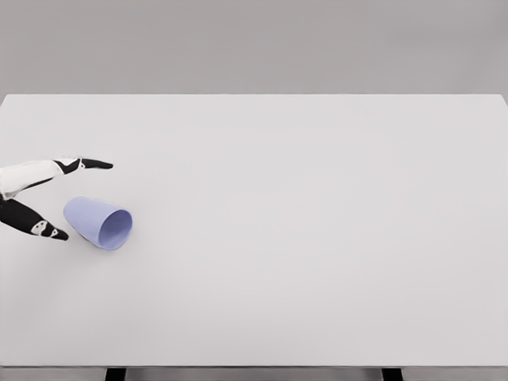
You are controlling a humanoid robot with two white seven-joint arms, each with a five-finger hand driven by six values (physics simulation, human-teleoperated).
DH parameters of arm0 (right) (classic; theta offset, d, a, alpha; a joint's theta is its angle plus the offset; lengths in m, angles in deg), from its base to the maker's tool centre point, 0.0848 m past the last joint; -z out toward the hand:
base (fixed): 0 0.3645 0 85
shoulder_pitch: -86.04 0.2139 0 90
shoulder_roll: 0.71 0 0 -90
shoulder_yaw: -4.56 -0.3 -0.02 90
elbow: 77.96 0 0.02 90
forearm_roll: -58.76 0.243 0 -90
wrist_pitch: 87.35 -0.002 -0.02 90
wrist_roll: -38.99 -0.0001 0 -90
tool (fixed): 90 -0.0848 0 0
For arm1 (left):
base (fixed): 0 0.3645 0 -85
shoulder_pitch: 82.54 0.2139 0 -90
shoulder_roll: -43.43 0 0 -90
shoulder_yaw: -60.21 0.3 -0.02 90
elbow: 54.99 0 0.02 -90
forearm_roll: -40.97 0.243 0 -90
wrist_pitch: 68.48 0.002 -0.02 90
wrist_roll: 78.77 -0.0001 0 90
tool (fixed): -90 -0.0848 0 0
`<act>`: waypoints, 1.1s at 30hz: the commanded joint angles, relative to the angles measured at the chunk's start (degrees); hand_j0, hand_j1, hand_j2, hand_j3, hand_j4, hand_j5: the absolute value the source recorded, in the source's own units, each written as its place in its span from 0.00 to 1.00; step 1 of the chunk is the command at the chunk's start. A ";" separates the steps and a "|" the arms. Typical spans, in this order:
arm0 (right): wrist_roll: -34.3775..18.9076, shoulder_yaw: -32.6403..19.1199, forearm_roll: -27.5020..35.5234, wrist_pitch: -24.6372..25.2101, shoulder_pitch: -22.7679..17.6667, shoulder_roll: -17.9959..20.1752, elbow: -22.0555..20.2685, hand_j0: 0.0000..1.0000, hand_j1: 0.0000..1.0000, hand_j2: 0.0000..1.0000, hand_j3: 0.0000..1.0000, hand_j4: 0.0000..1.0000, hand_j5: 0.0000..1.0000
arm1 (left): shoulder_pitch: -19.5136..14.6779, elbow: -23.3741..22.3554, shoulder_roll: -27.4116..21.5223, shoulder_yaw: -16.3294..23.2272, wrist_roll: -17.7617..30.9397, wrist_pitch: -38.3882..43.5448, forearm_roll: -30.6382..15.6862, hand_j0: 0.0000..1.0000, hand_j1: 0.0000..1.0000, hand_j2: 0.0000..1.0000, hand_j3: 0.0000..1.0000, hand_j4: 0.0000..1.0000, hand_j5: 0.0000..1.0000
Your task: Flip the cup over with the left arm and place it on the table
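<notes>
A pale blue cup (pixel 98 222) lies on its side on the white table (pixel 302 238), its open mouth facing right and toward the front edge. My left hand (pixel 76 198) reaches in from the left edge, fingers spread wide. One finger (pixel 89 164) stretches out above the cup's far side, and the thumb (pixel 40 225) sits just left of the cup's closed base. The cup lies between them, and nothing is grasped. The right arm does not show.
The table's front edge runs along the bottom of the picture, with two dark legs (pixel 116 373) below it. A grey wall stands behind the far edge.
</notes>
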 commanded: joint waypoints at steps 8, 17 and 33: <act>-0.01 0.09 -0.07 0.00 0.00 0.00 0.00 1.00 1.00 1.00 1.00 1.00 1.00 | -0.35 -0.37 2.47 3.74 -0.01 4.09 4.72 1.00 1.00 1.00 1.00 1.00 1.00; -0.01 0.00 0.01 0.00 0.00 0.00 0.00 1.00 1.00 1.00 1.00 1.00 1.00 | -0.61 -0.81 5.10 3.83 -0.01 3.74 12.89 1.00 1.00 1.00 1.00 1.00 1.00; -0.01 0.00 0.01 0.00 0.00 0.00 0.00 1.00 1.00 1.00 1.00 1.00 1.00 | -1.05 -1.61 10.47 3.83 -0.01 3.39 22.39 1.00 1.00 1.00 1.00 1.00 1.00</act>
